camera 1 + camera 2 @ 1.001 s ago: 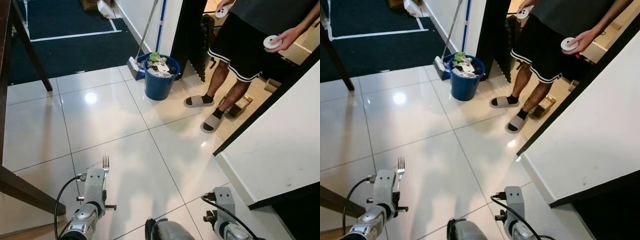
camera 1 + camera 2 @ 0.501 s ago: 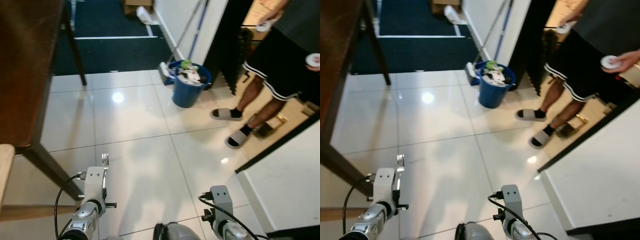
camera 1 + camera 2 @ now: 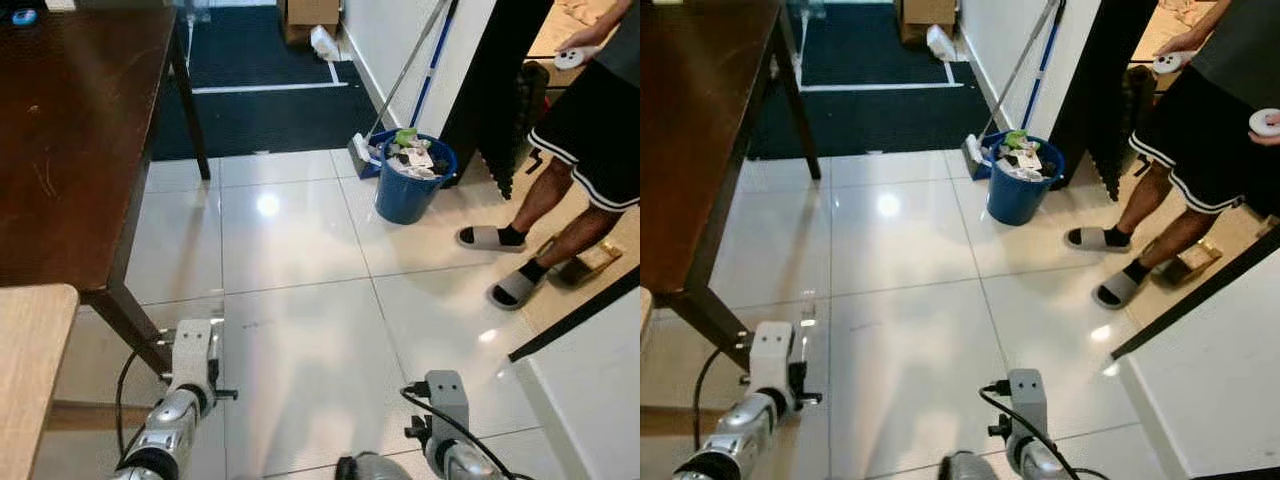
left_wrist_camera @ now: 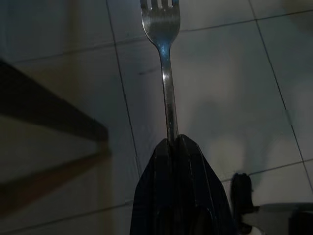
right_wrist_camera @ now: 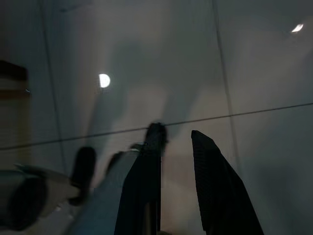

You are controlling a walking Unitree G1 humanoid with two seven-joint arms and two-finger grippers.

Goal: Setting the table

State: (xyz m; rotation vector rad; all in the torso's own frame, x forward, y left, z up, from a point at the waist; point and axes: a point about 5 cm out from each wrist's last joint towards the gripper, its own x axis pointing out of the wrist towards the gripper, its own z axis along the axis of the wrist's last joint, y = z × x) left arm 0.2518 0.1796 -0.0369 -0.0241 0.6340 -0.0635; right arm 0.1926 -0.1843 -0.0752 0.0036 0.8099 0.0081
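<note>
At seven o'clock in the left eye view, the left gripper [image 4: 173,142] is clenched on the handle of a fork [image 4: 165,73], tines pointed forward over the tiled floor [image 3: 300,250]; it is judged to be carried this way so that it can be laid flat on the dark wooden table [image 3: 70,130] at ten o'clock; the right gripper [image 5: 178,142] is held low at five o'clock, fingers parted and holding nothing; a person [image 3: 585,150] stands at two o'clock beside a blue bucket [image 3: 410,185].

I see a blue bucket [image 3: 410,182] full of rubbish by the wall, a mop [image 3: 395,98] leaning beside it, and a person [image 3: 575,150] in sandals standing on the white tile floor [image 3: 300,250].
</note>
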